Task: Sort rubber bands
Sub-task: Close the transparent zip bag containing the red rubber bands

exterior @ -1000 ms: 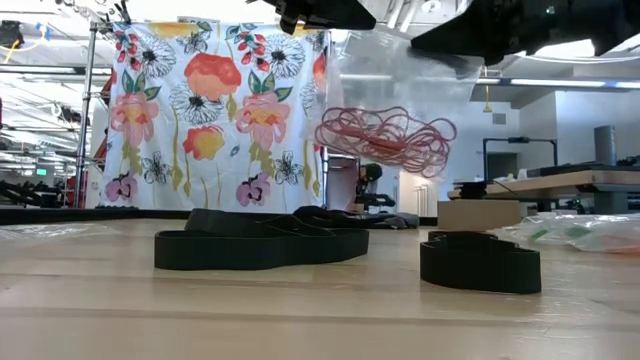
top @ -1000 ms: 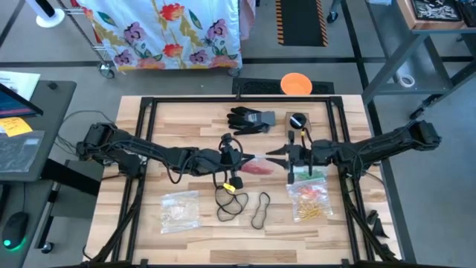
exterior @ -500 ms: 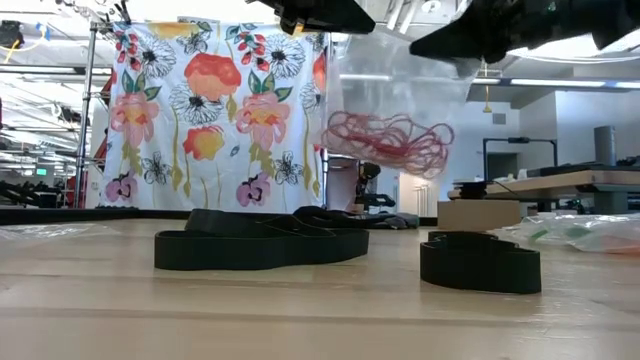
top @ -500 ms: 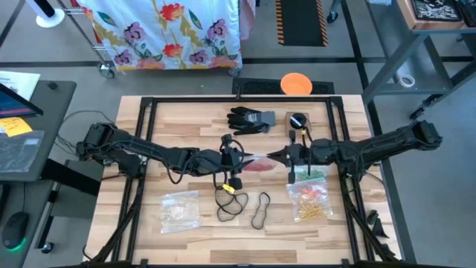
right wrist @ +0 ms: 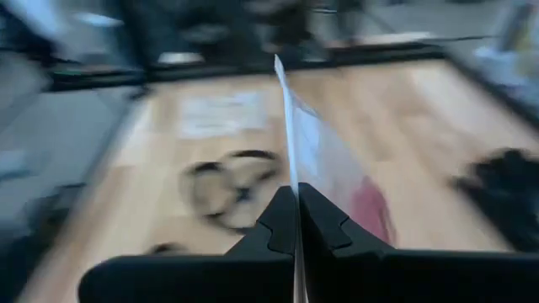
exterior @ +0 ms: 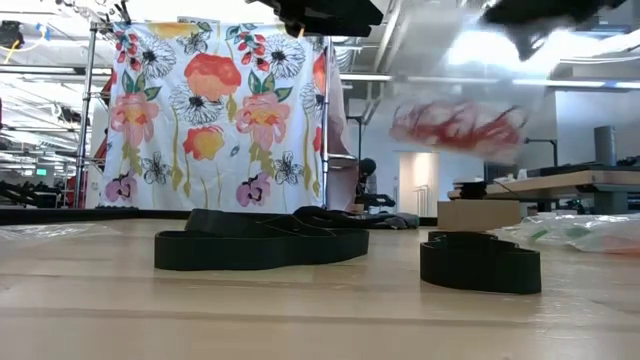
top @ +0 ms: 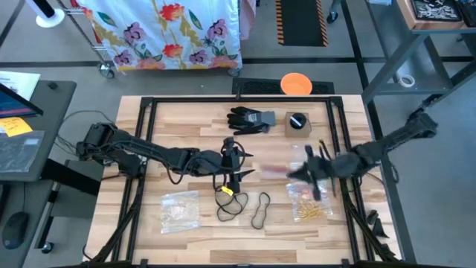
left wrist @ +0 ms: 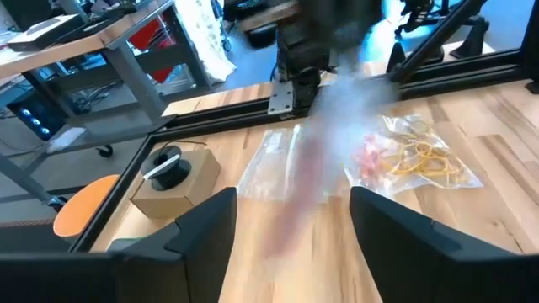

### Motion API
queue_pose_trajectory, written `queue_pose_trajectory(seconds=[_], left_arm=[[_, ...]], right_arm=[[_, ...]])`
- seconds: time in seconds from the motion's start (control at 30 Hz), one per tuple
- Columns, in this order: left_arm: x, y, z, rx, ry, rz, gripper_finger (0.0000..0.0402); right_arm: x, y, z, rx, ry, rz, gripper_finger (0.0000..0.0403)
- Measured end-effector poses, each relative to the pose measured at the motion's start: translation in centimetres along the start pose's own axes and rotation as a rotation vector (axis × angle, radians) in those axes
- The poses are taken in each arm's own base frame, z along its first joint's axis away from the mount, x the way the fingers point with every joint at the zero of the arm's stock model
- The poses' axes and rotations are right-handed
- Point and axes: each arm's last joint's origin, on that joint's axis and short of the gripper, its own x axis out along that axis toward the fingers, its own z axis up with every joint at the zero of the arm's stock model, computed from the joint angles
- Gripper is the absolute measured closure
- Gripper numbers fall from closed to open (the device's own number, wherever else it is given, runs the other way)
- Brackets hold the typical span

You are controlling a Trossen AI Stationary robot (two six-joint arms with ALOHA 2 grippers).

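Jaws: left gripper spread wide, empty; right gripper clamped on clear bag of red rubber bands, above bench.

We see a pale, matt wooden table top with visible grain, framed by black metal rails; a thin, glossy clear plastic bag holding red rubber bands; broad matt black rubber bands; a dull brown cardboard box; soft flowered cloth hanging behind.

Counts on the table
Three clear bags, one black glove, one cardboard box, two grippers.
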Motion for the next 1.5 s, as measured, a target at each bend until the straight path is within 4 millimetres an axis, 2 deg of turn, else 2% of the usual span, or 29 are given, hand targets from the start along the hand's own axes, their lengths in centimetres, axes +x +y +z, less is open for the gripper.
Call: queue_pose_trajectory(seconds=[0.07,0.2,0.33,0.43,0.57,0.7,0.93,1.07,1.27,1.5], left_arm=[[0.0,0.0,0.0,0.000,0.001,0.000,0.0171],[0.0,0.0,0.0,-0.002,0.001,0.002,0.0171],[0.0,0.0,0.0,-0.004,-0.001,0.003,0.0171],[0.1,0.2,0.1,-0.004,-0.012,0.010,0.0171],[0.2,0.7,0.3,0.000,-0.039,0.030,0.0171],[0.4,1.3,0.2,0.010,-0.034,0.047,0.0171],[0.6,1.8,0.0,-0.023,-0.017,0.052,0.0171],[0.6,1.7,0.0,-0.022,-0.017,0.048,0.0171],[0.6,1.7,0.0,-0.021,-0.015,0.048,0.0171],[0.6,1.7,-0.1,-0.021,-0.010,0.047,0.0171]], right_arm=[[-0.9,1.4,-0.8,0.015,0.034,0.087,0.0402],[-2.3,4.2,-3.9,0.077,0.173,0.186,0.0402],[-3.8,6.9,-6.4,0.146,0.238,0.163,0.0403],[-4.7,8.6,-7.7,0.181,0.238,0.186,0.0402],[-5.4,10.2,-9.9,0.192,0.304,0.188,0.0401],[-5.0,10.0,-11.6,0.163,0.336,0.066,0.0400],[-4.0,7.5,-12.0,0.113,0.396,-0.150,0.0399],[-3.7,7.0,-12.1,0.117,0.473,-0.175,0.0399],[-3.4,6.9,-12.0,0.139,0.473,-0.179,0.0393],[-3.4,7.0,-11.9,0.177,0.479,-0.187,0.0351]])
